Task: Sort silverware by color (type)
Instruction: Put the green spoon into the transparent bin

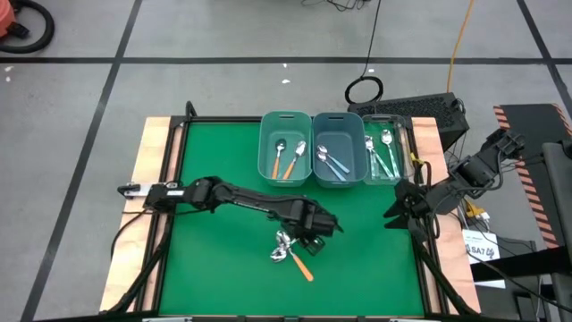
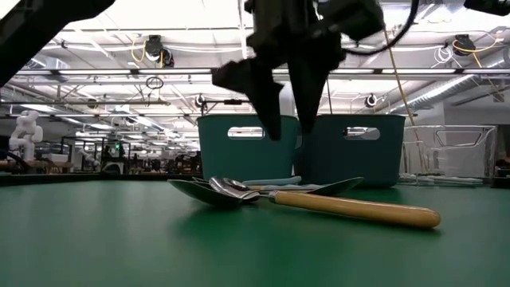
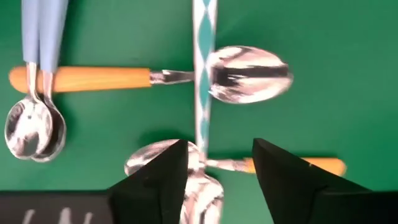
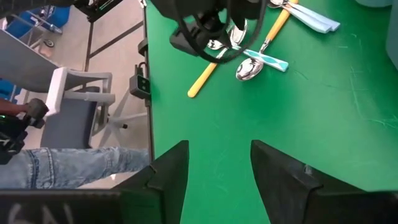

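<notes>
Your left gripper hovers over the loose pile of spoons on the green mat, fingers parted with nothing between them; in its wrist view 2 orange-handled spoons, 1 teal-patterned handle and 2 light blue handles lie crossed, and the fingertips cover part of the nearest bowl. From above the arm hides most of that pile. Your right gripper waits at the mat's right edge, spread and empty. Sorted spoons lie in 3 bins; the rightmost bin is clear and hard to make out. A person's jeans show beside the table.
</notes>
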### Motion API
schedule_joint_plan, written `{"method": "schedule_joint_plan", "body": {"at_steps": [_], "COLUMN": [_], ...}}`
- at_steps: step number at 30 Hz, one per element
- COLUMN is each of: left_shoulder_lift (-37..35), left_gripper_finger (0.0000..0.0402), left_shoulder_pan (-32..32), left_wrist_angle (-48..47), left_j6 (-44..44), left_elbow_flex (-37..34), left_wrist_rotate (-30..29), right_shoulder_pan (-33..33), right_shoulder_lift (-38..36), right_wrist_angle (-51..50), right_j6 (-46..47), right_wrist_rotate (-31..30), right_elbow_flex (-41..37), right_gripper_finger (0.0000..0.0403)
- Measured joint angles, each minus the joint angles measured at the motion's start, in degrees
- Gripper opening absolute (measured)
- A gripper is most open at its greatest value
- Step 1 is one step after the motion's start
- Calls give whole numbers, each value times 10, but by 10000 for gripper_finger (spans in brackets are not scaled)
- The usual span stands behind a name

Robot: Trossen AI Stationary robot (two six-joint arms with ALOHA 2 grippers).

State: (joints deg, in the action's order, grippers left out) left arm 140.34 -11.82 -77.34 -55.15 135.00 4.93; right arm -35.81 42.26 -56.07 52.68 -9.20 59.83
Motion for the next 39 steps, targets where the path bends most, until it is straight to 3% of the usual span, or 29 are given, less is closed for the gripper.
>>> {"method": "schedule_joint_plan", "body": {"at_steps": [5,16,20,27,39], "left_shoulder_lift": [13,71,73,71,-23], "left_gripper_finger": [195,192,151,30,29], "left_shoulder_pan": [-7,-9,-10,-11,-18], "left_wrist_angle": [-3,10,17,21,14], "left_j6": [8,8,24,29,42], "left_elbow_flex": [0,0,0,0,0], "left_wrist_rotate": [-30,-7,-10,-26,-41], "right_shoulder_pan": [0,0,0,1,1], "right_shoulder_lift": [0,2,5,7,9], "right_wrist_angle": [-3,-4,-6,-7,9], "right_j6": [-2,2,2,6,28], "right_wrist_rotate": [-15,-27,-30,-45,-59], "right_elbow_flex": [0,0,0,0,0], "right_gripper_finger": [168,168,168,168,168]}}
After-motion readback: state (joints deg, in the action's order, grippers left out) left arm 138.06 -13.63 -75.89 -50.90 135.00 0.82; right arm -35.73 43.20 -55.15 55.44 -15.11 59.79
